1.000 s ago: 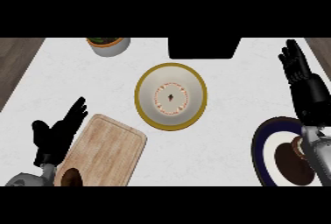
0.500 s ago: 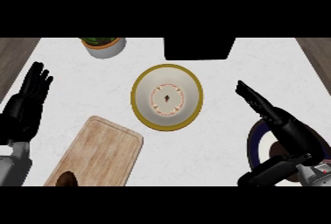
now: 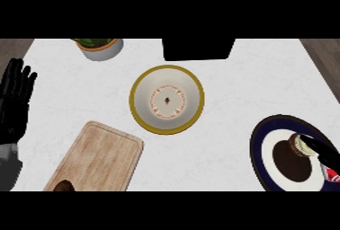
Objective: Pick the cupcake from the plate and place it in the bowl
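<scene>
The cupcake (image 3: 300, 146) stands on the dark plate (image 3: 260, 139) at the lower right, a little off the plate's middle. The right hand (image 3: 324, 152) lies just over it, mostly cut by the view's edge, and I cannot tell if it is closed on the cupcake or only touching. The left hand (image 3: 16, 99) rests open at the left edge. The bowl (image 3: 134, 101) is well apart. A touch from the side may tip the cupcake or push it across the plate, and lifting too early may leave it behind.
</scene>
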`<state>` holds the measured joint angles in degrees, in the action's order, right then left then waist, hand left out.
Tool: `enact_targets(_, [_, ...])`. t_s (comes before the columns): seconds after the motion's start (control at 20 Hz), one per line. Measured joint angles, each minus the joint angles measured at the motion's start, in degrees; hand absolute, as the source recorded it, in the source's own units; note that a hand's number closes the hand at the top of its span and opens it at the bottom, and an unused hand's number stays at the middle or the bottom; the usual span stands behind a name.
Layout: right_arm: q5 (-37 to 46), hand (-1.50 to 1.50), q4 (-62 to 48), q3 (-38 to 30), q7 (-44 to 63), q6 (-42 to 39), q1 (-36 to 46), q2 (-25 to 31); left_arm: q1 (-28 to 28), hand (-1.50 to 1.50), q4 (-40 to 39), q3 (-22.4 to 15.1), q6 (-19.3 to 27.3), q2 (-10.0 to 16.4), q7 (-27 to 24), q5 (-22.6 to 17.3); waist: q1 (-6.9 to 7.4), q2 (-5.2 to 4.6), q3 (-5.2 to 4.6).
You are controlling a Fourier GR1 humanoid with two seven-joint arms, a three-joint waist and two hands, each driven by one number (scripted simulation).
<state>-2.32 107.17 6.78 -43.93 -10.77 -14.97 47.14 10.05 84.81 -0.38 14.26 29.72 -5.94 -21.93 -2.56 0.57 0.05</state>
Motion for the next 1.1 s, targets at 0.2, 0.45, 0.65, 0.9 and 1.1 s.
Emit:
enact_targets(0.2, [0.2, -1.5, 1.0, -9.9, -0.9, -0.5, -4.9, 6.4, 0.1, 0.0, 0.1, 1.0, -0.8, 0.5, 0.1, -0.3, -0.07, -0.05, -0.08])
enact_targets(0.45, [3.4, -1.5, 1.6, -19.2, 3.0, -3.9, -8.5, 15.7, 1.0, 0.0, -0.4, 1.4, -1.3, 0.5, 0.4, -0.2, 0.07, -0.17, -0.18])
enact_targets(0.65, [8.0, -1.5, 2.2, -23.8, 5.4, -7.6, -11.1, 21.4, 0.7, 0.0, -0.2, 2.2, -2.5, 1.1, 0.6, -0.6, 0.55, -0.18, -0.18])
enact_targets(0.9, [16.7, -1.5, 1.7, -25.3, 4.5, -10.2, -13.5, 24.2, 1.5, 0.0, -0.1, 1.7, -2.3, -0.1, 0.9, 0.4, 1.2, -0.34, -0.12])
enact_targets(1.1, [22.0, -1.5, 0.5, -25.2, 4.5, -11.9, -12.7, 22.6, 2.3, 0.0, -0.4, 2.2, -3.0, -0.5, 1.6, 1.2, 1.8, -0.45, -0.07])
